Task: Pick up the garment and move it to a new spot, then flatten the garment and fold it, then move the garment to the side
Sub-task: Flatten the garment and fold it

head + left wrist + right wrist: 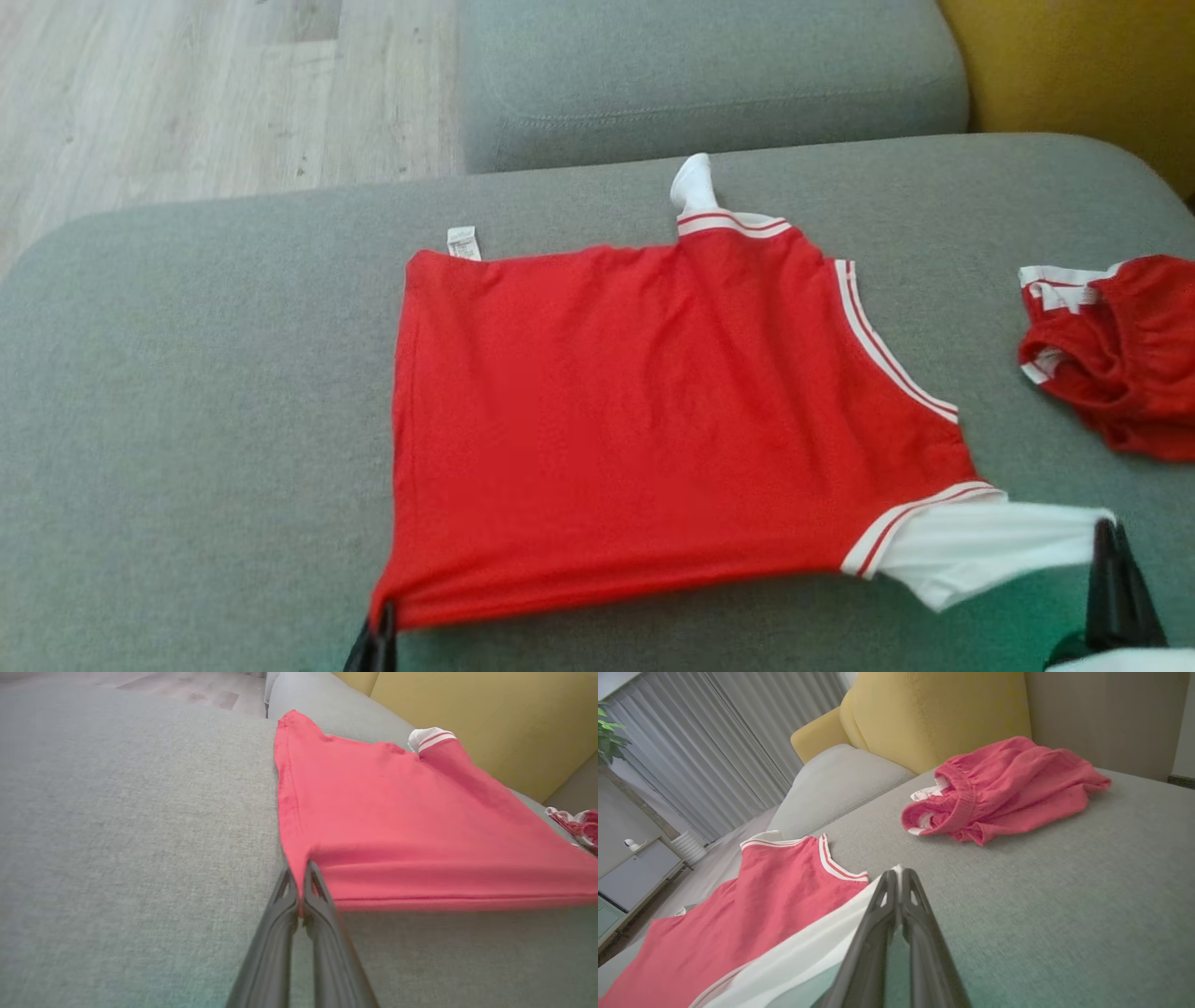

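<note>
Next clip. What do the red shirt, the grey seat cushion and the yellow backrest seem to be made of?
The red shirt: soft matte knit, likely cotton jersey; it drapes and wrinkles, with striped ribbed trim. The grey seat cushion: coarse matte woven upholstery, grain visible. The yellow backrest: smoother upholstery with a stitched seam; fabric or faux leather, unclear.

Red and white on grey from my feed.
I see a red jersey with white sleeves and red-and-white striped trim. The shorts are the same red and white. The seat cushion is plain grey, the back cushion mustard yellow, the floor pale wood grain.
</note>
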Robot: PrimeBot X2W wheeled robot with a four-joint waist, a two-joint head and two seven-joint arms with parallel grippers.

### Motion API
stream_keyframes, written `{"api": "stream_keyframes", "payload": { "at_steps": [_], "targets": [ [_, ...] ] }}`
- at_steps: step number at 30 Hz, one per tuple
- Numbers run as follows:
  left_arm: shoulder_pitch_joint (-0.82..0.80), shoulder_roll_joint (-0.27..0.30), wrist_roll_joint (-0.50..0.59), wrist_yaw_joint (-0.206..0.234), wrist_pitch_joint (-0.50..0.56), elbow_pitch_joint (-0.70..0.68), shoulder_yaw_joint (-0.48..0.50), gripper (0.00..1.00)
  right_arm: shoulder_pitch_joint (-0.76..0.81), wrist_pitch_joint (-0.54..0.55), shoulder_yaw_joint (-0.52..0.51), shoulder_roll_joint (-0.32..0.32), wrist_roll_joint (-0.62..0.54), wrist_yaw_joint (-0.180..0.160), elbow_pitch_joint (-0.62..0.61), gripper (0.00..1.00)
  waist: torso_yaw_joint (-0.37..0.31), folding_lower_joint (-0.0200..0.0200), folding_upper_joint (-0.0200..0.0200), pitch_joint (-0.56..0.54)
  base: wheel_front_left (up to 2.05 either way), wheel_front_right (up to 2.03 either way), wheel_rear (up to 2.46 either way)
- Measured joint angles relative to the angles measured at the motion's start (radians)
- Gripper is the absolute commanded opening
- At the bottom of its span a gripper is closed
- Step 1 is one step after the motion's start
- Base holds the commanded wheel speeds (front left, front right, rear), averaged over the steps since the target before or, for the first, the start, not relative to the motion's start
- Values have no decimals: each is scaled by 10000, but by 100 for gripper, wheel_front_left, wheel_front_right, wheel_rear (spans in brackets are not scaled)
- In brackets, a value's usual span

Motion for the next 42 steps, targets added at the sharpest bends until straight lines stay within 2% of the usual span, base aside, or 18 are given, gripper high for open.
{"api": "stream_keyframes", "payload": {
  "at_steps": [4, 8, 11, 20, 21, 22, 27, 31, 34, 37, 42],
  "targets": [
    [-473, 10, 144, 0, 0, -196, -217, 0, -531, 35, 130, 0, 63, 0, -67, 0, 114, 0, 0, 144, 0, 0, 0],
    [-1671, 19, 134, 2, 0, 46, -451, 0, -1846, 458, 353, 0, -65, 0, 211, 0, 213, 2, 0, 489, 0, 0, 0],
    [-2685, 17, 128, 17, 0, 514, -564, 0, -3025, 713, 533, 6, -374, 0, 683, 0, 283, 4, -1, 809, 0, 0, 0],
    [-4455, -13, -115, 625, 0, 1774, -805, 0, -5506, 479, 754, 42, -1302, 0, 2646, 0, 478, 4, 0, 1599, 0, 0, 0],
    [-4611, -15, -111, 631, -2, 1829, -805, 5, -5730, 430, 723, 58, -1383, 0, 2897, 0, 492, 4, -1, 1650, 0, 0, 0],
    [-4858, -17, -107, 779, -2, 1858, -798, 100, -6130, 309, 431, 194, -1444, 0, 3388, 100, 504, 3, -1, 1712, 0, 0, 0],
    [-4853, -23, -105, 1089, -2, 1979, -694, 100, -6414, 54, 132, 307, -2086, 0, 3925, 100, 490, 2, -1, 1657, 0, 0, 0],
    [-4257, -21, 238, 1354, -2, 1490, -376, 100, -6045, 42, -253, 320, -3496, 0, 2617, 100, 468, 1, 0, 1480, 0, 0, 0],
    [-3503, -25, 732, 1473, -2, 966, -213, 100, -5273, 40, -523, 479, -4364, 0, 1781, 100, 464, 0, 0, 1268, 0, 0, 0],
    [-2673, -13, 1246, 1513, -2, 523, -102, 100, -4109, 42, -529, 721, -4869, 0, 1461, 100, 462, 0, 0, 1003, 0, 0, 0],
    [-1370, -6, 1507, 1517, -2, -2, 142, 100, -2841, 42, -395, 884, -5053, 0, 1340, 100, 436, -1, 0, 475, 0, 0, 0]
  ]
}}
